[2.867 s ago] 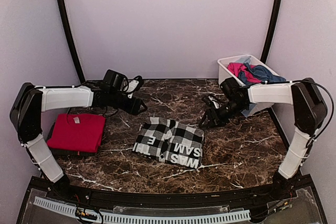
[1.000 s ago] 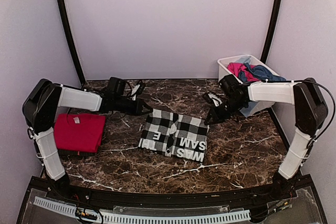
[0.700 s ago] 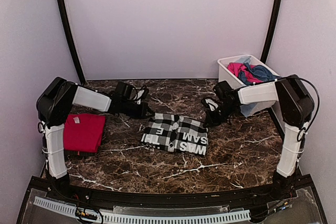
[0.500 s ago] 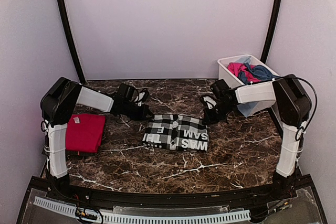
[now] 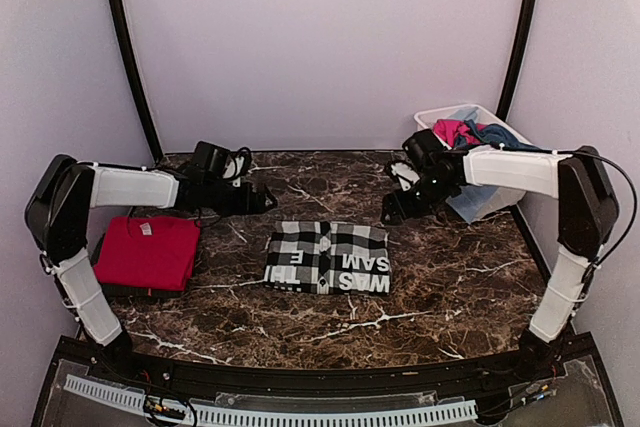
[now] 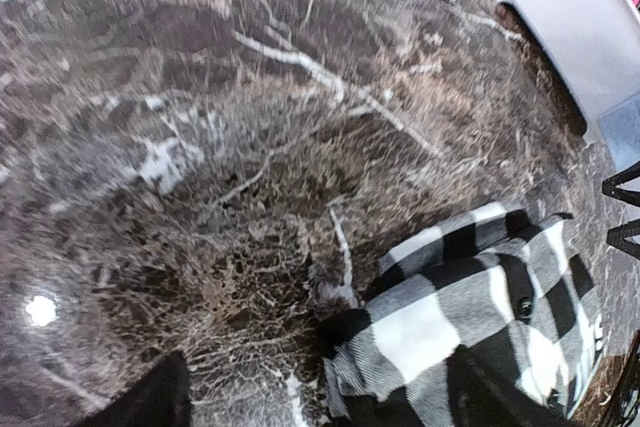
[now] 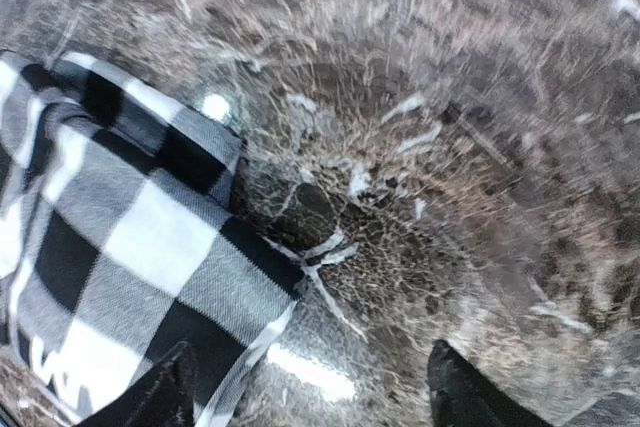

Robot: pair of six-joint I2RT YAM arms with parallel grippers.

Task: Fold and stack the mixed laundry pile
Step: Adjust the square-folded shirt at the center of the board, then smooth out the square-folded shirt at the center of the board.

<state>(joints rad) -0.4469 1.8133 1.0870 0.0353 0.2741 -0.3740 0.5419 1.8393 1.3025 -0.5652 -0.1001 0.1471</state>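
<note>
a folded red cloth tee [image 5: 148,252] lies on the dark marbled counter [image 5: 450,267] outboard of the left tool [image 5: 264,199], seemingly the stack's base. the left tool and right tool [image 5: 391,214] hover empty, fingers apart, by the far corners of the black-and-white checked garment [image 5: 328,257], which is folded flat between them. pink and blue pieces [image 5: 470,133] wait in a white plastic tub [image 5: 436,114] behind the right tool.

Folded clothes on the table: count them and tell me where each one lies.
2. A red tee lies at the left of the table; a checked shirt lies in the middle. Another could be hidden under the red tee.
</note>
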